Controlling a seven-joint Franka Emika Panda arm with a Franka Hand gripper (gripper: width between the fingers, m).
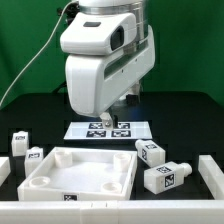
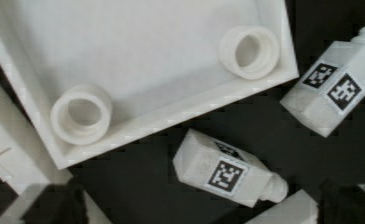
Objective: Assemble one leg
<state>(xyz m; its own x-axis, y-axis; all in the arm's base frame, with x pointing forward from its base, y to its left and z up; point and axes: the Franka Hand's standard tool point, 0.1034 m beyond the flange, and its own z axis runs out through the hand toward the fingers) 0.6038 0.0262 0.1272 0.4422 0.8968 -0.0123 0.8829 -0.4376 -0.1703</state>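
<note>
Above the tabletop (image 1: 190, 125) the gripper (image 1: 122, 102) hangs, holding nothing visible; it's parted. Below, the leg (image 2: 223, 168) lies just beside the tray (image 2: 143, 50), so a skewed descent could clip that rim or shove the leg away.

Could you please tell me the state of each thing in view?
Gripper: up off the table, nothing seen in it, open.
Tray: flat, open side up, visible sockets empty.
Lone leg: loose at the exterior view's left, apart from tray.
Back leg: lying loose beside tray.
Front leg: lying on its side, loose.
Marker board: flat on table.
</note>
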